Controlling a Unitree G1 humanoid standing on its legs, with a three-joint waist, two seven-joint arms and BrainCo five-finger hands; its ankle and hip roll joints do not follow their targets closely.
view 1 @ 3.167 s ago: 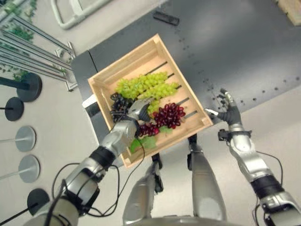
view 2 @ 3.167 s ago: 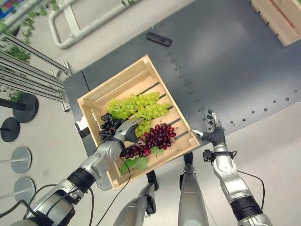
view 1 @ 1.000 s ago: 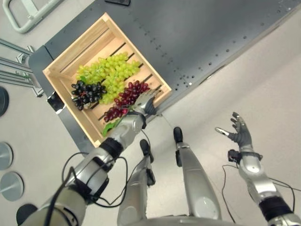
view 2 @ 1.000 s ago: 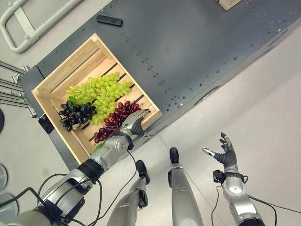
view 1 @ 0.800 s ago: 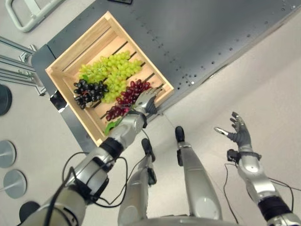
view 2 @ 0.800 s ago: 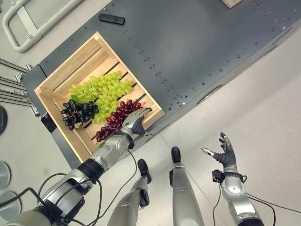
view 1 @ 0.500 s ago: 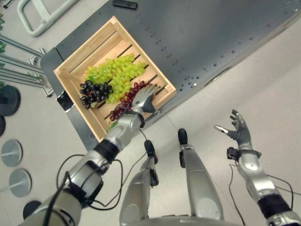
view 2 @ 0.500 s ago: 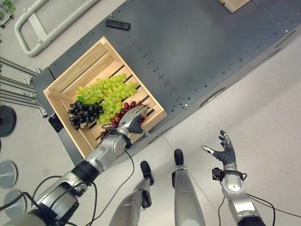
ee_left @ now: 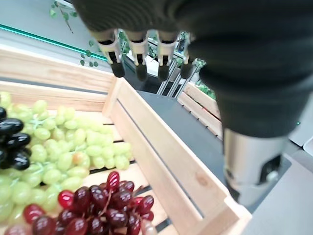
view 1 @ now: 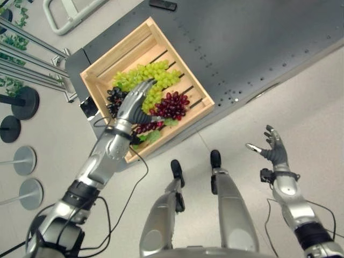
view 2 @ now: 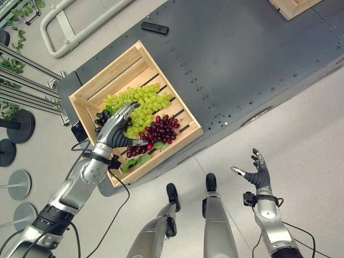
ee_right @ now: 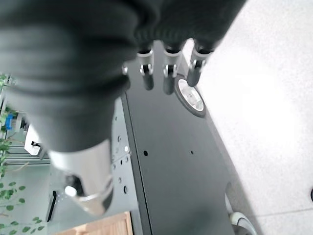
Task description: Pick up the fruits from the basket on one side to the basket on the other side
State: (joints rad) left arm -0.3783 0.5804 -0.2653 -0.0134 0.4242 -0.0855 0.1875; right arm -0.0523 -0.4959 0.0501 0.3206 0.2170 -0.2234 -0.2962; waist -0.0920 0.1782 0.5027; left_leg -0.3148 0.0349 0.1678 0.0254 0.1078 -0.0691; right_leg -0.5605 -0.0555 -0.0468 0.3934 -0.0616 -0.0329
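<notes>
A wooden crate (view 1: 115,48) sits at the left end of a dark grey table (view 1: 242,43). In it lie green grapes (view 1: 153,78), a black bunch (view 1: 112,98), a red bunch (view 1: 173,105) and a smaller red bunch (view 1: 143,128). My left hand (view 1: 130,103) hovers open over the crate, above the black and green grapes, holding nothing. Its straight fingers (ee_left: 142,58) point past the crate's wall (ee_left: 166,156) in the left wrist view. My right hand (view 1: 274,153) is open over the floor, off the table's near edge.
A second wooden crate (view 2: 293,6) stands at the table's far right. A black flat device (view 2: 155,28) lies beyond the first crate. Metal rails (view 1: 32,54), round stand bases (view 1: 24,102) and a white frame (view 1: 70,11) are on the floor at the left.
The camera has shifted. My left hand has moved from the crate's near right edge by the red grapes to over the black and green bunches. The right hand has moved sideways and a little down.
</notes>
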